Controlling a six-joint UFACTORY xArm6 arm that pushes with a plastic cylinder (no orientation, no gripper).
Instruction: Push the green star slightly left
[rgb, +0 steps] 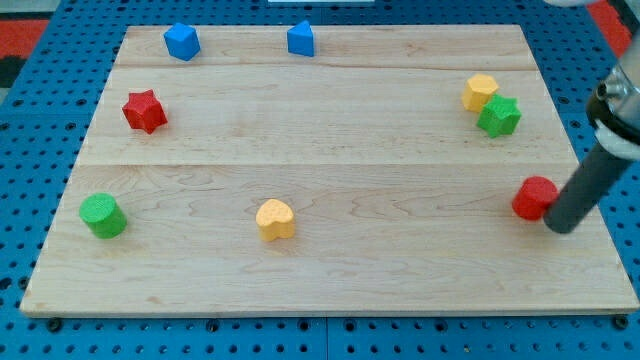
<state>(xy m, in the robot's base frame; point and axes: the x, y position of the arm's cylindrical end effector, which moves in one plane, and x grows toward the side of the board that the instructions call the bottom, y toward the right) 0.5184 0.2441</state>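
The green star (499, 116) lies at the board's right side, touching a yellow block (480, 92) just up and to its left. My tip (561, 226) rests on the board near the right edge, well below the green star. It stands right against the right side of a red round block (535, 197).
Two blue blocks (182, 42) (301, 39) lie at the view's top. A red star (145, 111) is at the left, a green cylinder (103, 216) at the lower left, a yellow heart-like block (275, 219) at the lower middle. The wooden board (330, 280) ends close to my tip's right.
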